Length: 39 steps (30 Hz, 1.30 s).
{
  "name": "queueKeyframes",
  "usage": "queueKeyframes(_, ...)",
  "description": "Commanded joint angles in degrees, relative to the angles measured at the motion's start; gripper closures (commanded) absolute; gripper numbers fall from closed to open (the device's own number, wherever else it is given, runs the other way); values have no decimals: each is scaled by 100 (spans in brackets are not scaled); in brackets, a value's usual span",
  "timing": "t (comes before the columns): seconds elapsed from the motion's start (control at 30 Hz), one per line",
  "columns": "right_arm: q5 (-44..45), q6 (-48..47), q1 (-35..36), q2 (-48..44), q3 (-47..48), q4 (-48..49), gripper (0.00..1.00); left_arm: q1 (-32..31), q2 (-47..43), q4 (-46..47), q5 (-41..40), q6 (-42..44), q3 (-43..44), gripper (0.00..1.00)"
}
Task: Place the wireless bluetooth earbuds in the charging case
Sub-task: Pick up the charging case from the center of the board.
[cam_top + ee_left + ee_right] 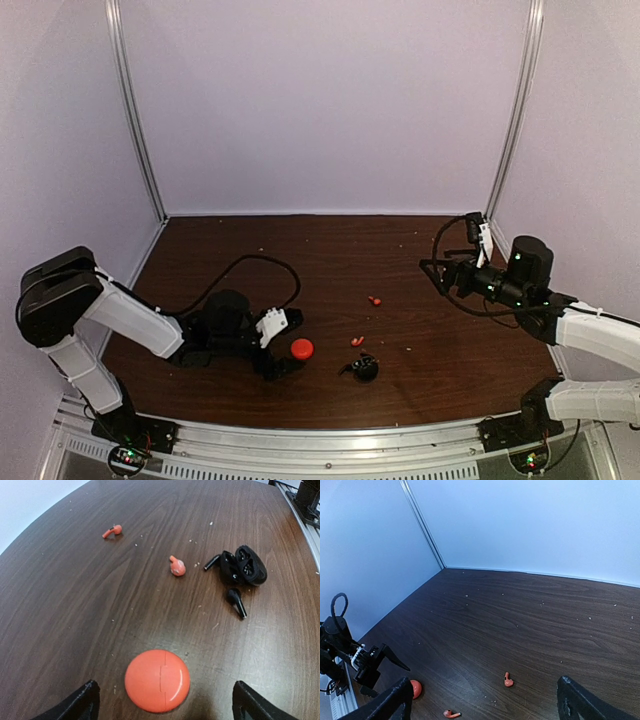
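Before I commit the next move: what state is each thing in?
orange case: closed, flat on table
black case: open
orange earbuds: both loose on table
black earbuds: two outside, beside black case
left gripper: open, holding nothing
right gripper: open, holding nothing

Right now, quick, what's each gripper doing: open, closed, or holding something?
Left gripper: open, holding nothing; the red-orange case lies just ahead of it.
Right gripper: open, holding nothing.
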Motion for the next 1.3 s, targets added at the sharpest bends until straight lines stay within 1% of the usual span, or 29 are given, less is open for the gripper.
queueKeyframes(0.0, -304, -78, 51, -55, -31, 243, 0, 55, 140, 497, 259, 91, 85, 8)
queueKeyframes(0.1, -425, -85, 66, -118, -88, 385, 0, 133, 351, 519, 309, 212, 168, 12)
queueKeyframes(0.27, -678, -125, 134, -372, -211, 612, 0, 445, 481, 420, 848, 443, 272, 22)
queueKeyframes(0.47, -686, -199, 238, -443, -239, 619, 0, 450, 912, 21, 847, 802, 586, 30)
queueKeyframes(0.67, -725, -263, 418, -355, -201, 610, 0, 452, 1133, 93, 856, 922, 656, 36)
queueKeyframes(0.8, -644, -352, 554, -341, -164, 590, 0, 450, 1234, 132, 995, 921, 702, 47)
queueKeyframes(0.9, -540, -500, 701, -324, -131, 488, 0, 443, 1232, 136, 1073, 780, 711, 57)
queueKeyframes(1.0, -386, -611, 917, -360, -147, 488, 0, 441, 1108, 10, 1173, 546, 673, 63)
queueKeyframes(1.2, 75, -906, 1511, -334, -68, 458, 0, 441, 124, 35, 1666, -211, 392, 67)
queueKeyframes(1.23, 169, -984, 1628, -280, -11, 407, 0, 441, -31, 12, 1763, -367, 374, 69)
queueKeyframes(1.27, 305, -1114, 1765, -210, 52, 345, 0, 441, -167, 14, 1883, -696, 369, 70)
